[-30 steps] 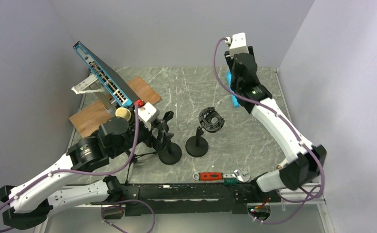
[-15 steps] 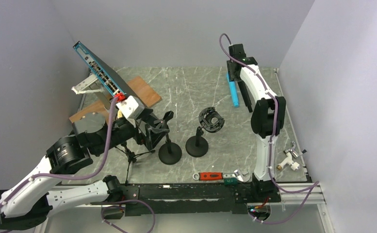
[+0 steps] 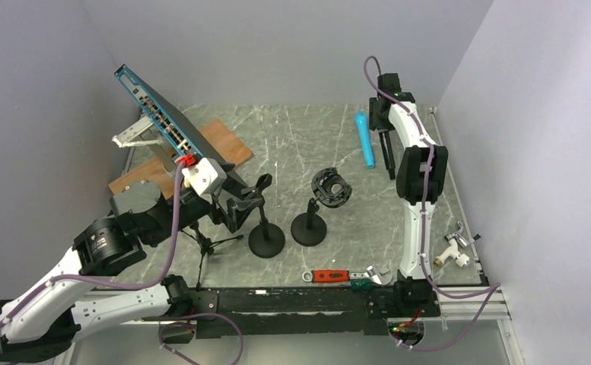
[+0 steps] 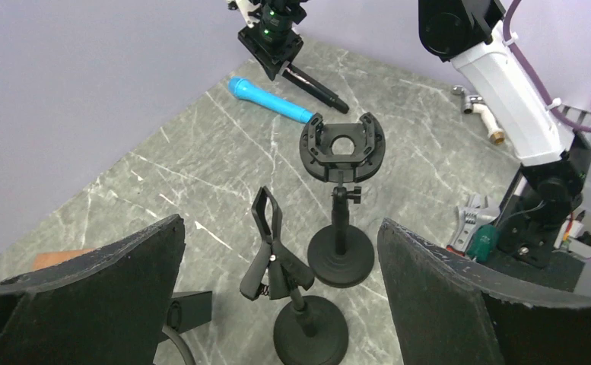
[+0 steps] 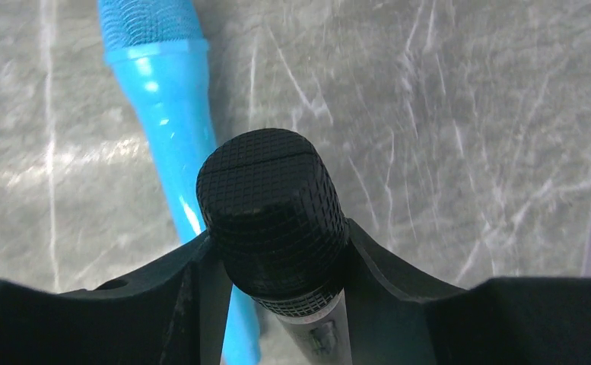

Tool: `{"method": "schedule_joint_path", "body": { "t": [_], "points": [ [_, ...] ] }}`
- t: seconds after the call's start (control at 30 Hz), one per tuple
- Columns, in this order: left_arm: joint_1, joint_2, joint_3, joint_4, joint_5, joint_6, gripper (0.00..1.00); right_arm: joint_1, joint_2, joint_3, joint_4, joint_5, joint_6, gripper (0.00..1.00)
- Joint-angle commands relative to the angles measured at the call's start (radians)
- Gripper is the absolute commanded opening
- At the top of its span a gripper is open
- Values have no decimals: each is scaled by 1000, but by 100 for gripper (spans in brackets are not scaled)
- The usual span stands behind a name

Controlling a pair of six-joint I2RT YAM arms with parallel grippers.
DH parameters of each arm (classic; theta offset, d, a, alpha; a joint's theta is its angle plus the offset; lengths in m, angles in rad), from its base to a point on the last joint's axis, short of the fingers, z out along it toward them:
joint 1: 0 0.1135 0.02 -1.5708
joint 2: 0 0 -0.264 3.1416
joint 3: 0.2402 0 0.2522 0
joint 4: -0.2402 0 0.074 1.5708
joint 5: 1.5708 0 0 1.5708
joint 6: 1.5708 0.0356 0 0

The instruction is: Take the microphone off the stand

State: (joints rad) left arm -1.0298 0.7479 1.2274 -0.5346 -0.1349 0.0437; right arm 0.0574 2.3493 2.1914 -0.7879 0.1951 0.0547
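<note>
Two stands [image 3: 309,230] central; microphone [image 3: 388,156] gripped far-right.

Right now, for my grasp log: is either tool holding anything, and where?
The right tool holds the black mic at its head; the left tool holds nothing.

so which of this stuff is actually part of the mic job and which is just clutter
Job:
- black microphone, clamped in the right gripper
- clip stand and round-cradle stand, both empty

Lying about:
- blue microphone, flat on the table
- wrench
- network switch
- wooden board
- small tripod
- pipe fitting
</note>
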Motion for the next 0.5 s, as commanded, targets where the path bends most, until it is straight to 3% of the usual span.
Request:
{"method": "schedule_joint_path", "body": {
  "t": [0.0,0.1,0.37,0.47],
  "points": [
    [1,-30,-46,109,-32,87,100,-16,81,87,85,-41,28,0],
    [1,-51,-89,148,-56,128,100,-26,106,83,151,-72,37,3],
    [2,-93,-164,215,-133,167,99,-37,226,171,209,-129,79,31],
    [1,-109,-187,227,-144,155,99,-38,245,171,243,-126,85,36]
  ]
}}
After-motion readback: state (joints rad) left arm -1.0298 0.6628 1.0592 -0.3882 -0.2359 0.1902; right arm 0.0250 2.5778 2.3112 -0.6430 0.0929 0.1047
